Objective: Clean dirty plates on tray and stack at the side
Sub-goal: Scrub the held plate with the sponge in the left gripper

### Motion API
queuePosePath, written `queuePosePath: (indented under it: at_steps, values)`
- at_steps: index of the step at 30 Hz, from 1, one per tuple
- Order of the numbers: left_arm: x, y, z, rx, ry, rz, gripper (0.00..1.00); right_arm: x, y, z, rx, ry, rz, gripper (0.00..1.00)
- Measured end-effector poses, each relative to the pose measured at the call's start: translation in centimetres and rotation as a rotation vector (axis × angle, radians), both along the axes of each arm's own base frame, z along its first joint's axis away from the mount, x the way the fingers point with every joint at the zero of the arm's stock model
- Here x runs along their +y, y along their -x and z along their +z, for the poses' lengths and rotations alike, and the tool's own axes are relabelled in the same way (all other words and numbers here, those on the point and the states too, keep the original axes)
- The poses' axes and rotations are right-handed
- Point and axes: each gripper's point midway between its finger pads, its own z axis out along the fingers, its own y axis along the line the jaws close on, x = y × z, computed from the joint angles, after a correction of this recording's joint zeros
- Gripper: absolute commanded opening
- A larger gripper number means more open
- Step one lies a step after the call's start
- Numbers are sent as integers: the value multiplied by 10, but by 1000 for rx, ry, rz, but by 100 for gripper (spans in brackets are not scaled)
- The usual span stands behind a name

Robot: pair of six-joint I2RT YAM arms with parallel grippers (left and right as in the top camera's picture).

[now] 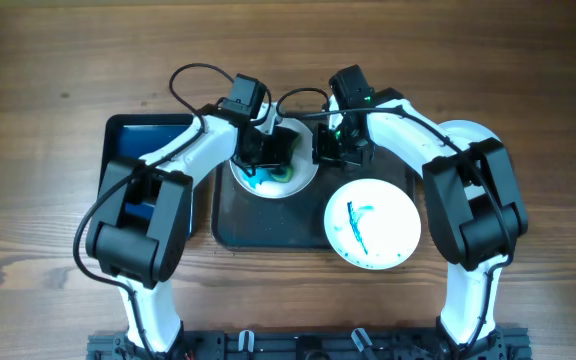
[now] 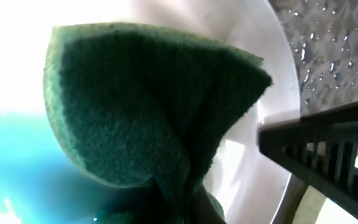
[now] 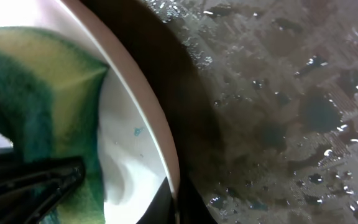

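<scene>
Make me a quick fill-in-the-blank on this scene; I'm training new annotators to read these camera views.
1. The left arm's jaws hold a green ___ against a plate.
2. That plate sits on the dark grey ___.
3. The other plate, nearer the right arm, carries streaks coloured ___.

Missing words: sponge; tray; blue.

sponge (image 2: 148,106) on plate (image 1: 303,178), 2nd plate (image 1: 373,225) to R
</scene>
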Motion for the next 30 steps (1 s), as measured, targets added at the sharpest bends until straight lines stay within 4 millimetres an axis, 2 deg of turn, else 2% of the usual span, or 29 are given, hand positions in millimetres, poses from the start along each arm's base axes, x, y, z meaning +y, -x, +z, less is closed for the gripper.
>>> queuePosePath:
  at_steps: [5,7,10,13,16,18,21,24,26,30]
  values:
    - [13,-8,-4,12,-116,194,4,5,2,1,-19,-30,69,4]
    - [30,-6,-5,24,-228,308,4,15,8,2,-11,-59,97,4]
    - [70,1,-5,38,-420,468,4,26,16,3,1,-86,130,4]
    - [82,7,-5,57,-479,530,4,30,19,4,11,-109,140,4]
    - [78,12,-6,89,-453,508,4,31,21,4,17,-113,145,4]
    - [65,14,-6,120,-360,373,4,28,21,4,23,-110,143,4]
    - [30,25,-1,167,-131,131,4,24,19,5,22,-119,145,4]
    - [13,34,0,184,-64,36,4,22,22,6,23,-145,177,4]
    - [17,25,1,161,-93,66,4,21,20,6,14,-152,183,4]
    - [39,-15,2,8,-232,165,4,22,18,7,2,-161,189,4]
